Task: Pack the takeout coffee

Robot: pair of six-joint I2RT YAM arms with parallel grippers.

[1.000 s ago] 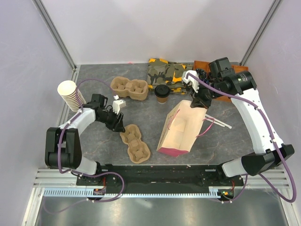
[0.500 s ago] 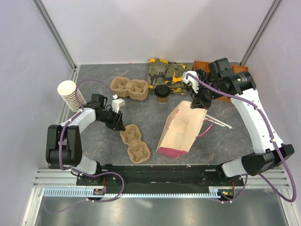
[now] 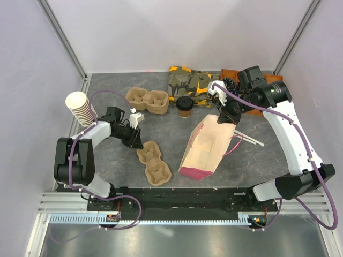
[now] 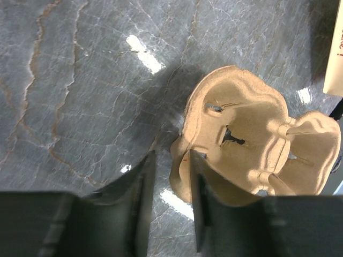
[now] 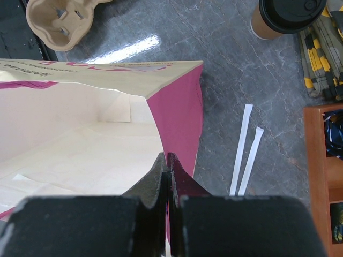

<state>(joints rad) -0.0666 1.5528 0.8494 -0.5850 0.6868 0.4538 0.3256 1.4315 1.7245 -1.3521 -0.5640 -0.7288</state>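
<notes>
At the far left of the overhead view a stack of lidless paper cups [image 3: 79,107] leans at the edge of the grey table [image 3: 107,176]. Just right of it the left gripper [image 3: 135,141] is low over the upper end of the near pulp cup carrier [image 3: 154,164]. In the left wrist view its jaws are narrowly parted and straddle the carrier's rim, with a strip of table visible between one finger [image 4: 146,187] and the rim, so nothing is clamped. A second carrier [image 3: 147,99] lies in the upper left of centre. The takeout coffee [image 3: 185,106] stands upright on the table just right of that carrier, black lid on, below a camouflage cloth [image 3: 187,81] and apart from the bag's mouth. Right of centre a paper bag [image 3: 206,147] stands upright. The right gripper [image 3: 224,119] is closed tight on the bag's upper edge, holding the mouth open. Two wrapped straws [image 3: 249,140] lie just right of the bag, and a wooden box [image 3: 236,75] sits at the upper right.
</notes>
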